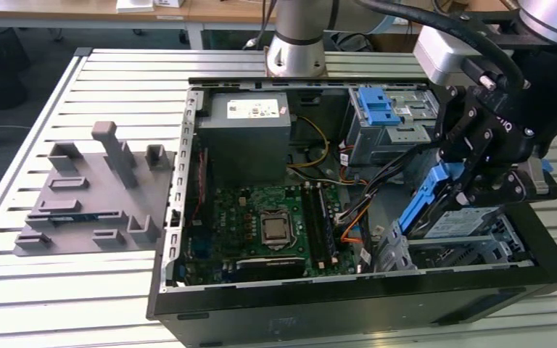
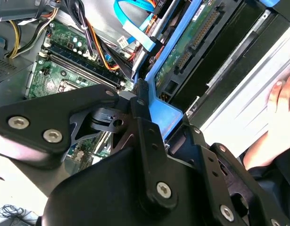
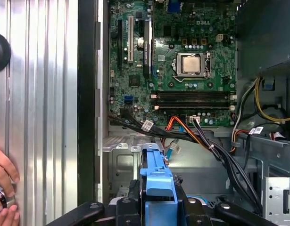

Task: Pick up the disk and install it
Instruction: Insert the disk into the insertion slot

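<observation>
- Black metal claw [image 1: 472, 190]: fingers clamped, nearly closed, on the blue plastic carrier of the flat silver rectangular disk [image 1: 455, 222].
- Disk: tilted, over open black computer case [image 1: 356, 304], toward slatted metal table [image 1: 46, 290] edge at the exterior view's right.

Slatted aluminium table [image 1: 85, 290]. Open black computer case [image 1: 356, 308] sits on it; grey fixture plate [image 1: 75, 210] with upright blocks just beside, at the exterior view's left. Arm base [image 1: 298, 54] stands on the slats behind the case.
</observation>
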